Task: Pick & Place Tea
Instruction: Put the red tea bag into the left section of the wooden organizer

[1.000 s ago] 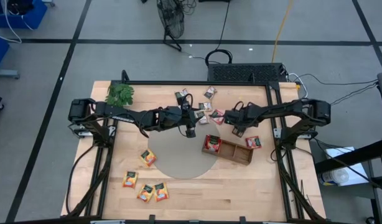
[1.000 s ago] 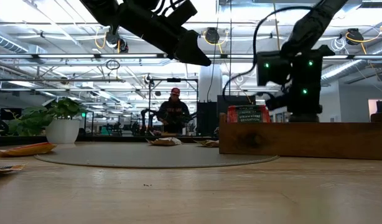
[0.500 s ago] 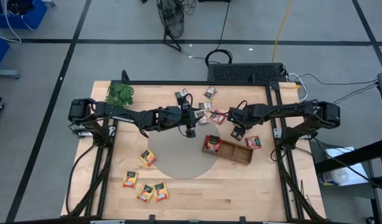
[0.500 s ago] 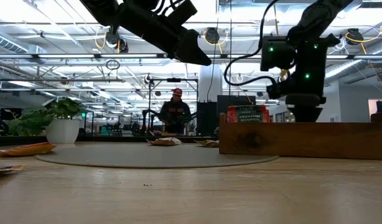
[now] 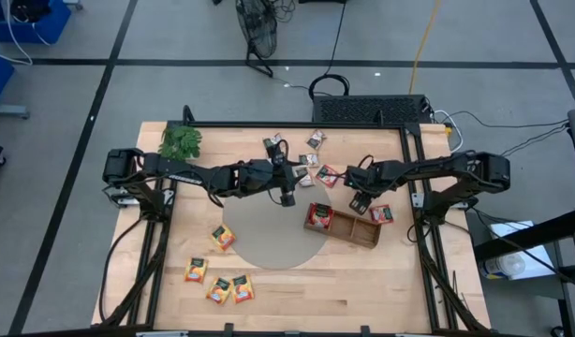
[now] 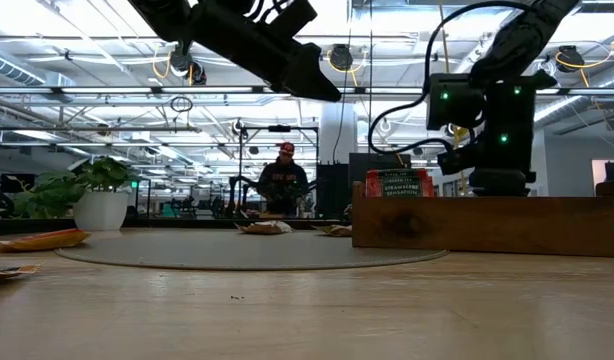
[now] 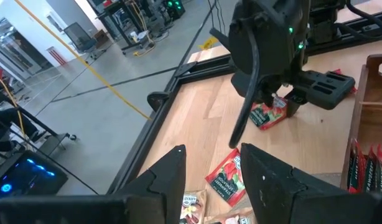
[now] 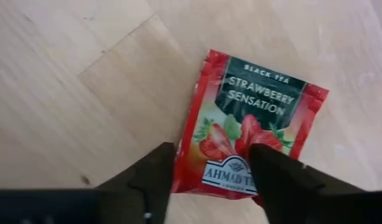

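Note:
A red tea sachet (image 8: 250, 124) lies flat on the bare wood just beyond the far right end of the wooden tray (image 5: 348, 229); it also shows in the high view (image 5: 381, 213). My right gripper (image 8: 211, 152) is open just above another red sachet, beyond the tray's far side, pointing down, one finger on either side of the sachet's one edge; whether they touch it, I cannot tell. My left gripper (image 5: 287, 197) is open and empty, held above the far rim of the grey round mat (image 5: 269, 239). Another red sachet (image 5: 319, 215) stands in the tray's left compartment.
Grey-white and red sachets (image 5: 311, 161) lie scattered at the table's far middle. Several orange-yellow sachets (image 5: 219, 281) lie at the near left. A green sprig (image 5: 180, 142) stands at the far left corner. A person (image 6: 284, 180) stands in the room beyond.
My right gripper has gone toward the table's right and near edges, from the loose sachets at the far middle to a place over a red sachet beyond the tray's far side.

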